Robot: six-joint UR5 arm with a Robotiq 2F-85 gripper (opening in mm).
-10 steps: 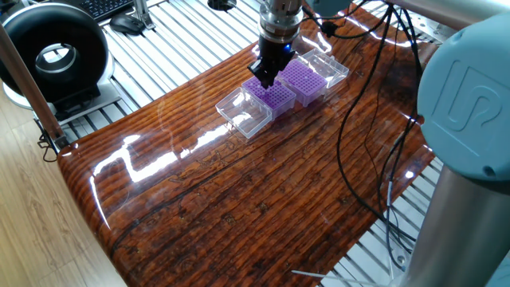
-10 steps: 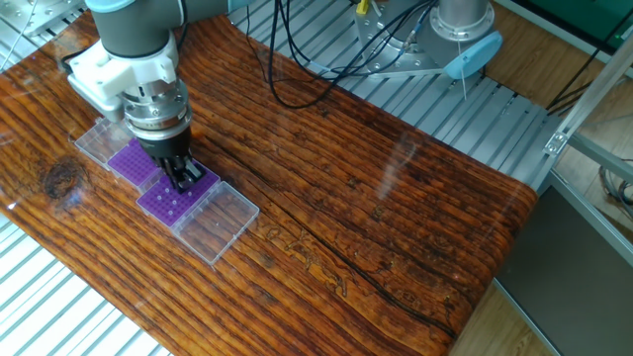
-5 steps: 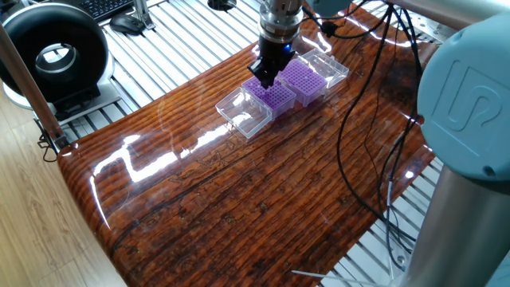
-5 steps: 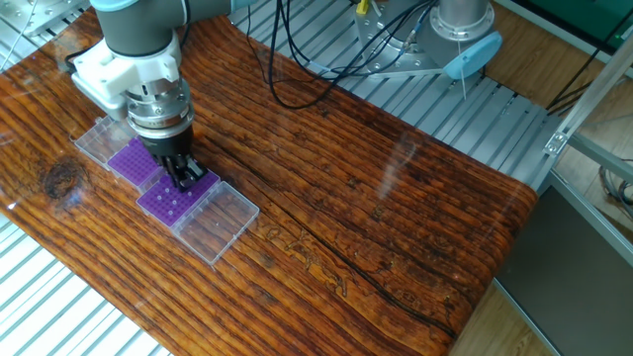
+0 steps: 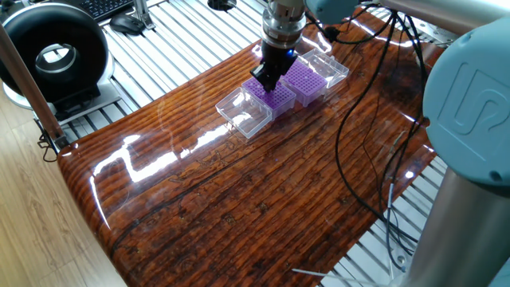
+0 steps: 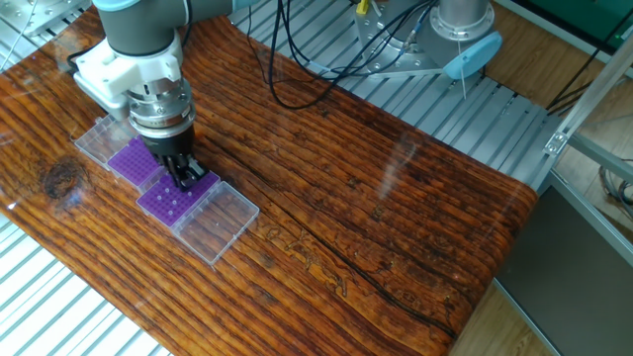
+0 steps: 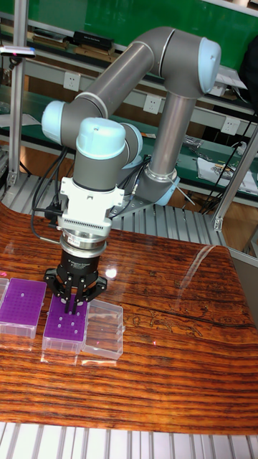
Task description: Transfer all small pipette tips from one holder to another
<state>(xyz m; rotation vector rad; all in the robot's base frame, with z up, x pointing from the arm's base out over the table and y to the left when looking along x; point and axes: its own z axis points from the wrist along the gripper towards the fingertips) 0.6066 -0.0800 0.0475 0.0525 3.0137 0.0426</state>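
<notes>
We see our end effector (image 7: 72, 305) pointing straight down over the purple rack (image 7: 66, 326) that sits beside its open clear lid (image 7: 102, 330) on the wooden counter (image 6: 396, 227). Its two dark fingers (image 7: 66, 300) stand slightly apart, tips just above or at the grid; we cannot tell whether they grip anything. The small pipette tips (image 7: 69, 327) show only as pale dots in a few holes of this rack. A second purple rack (image 7: 22, 305) lies just beside it, on the side away from the lid.
</notes>
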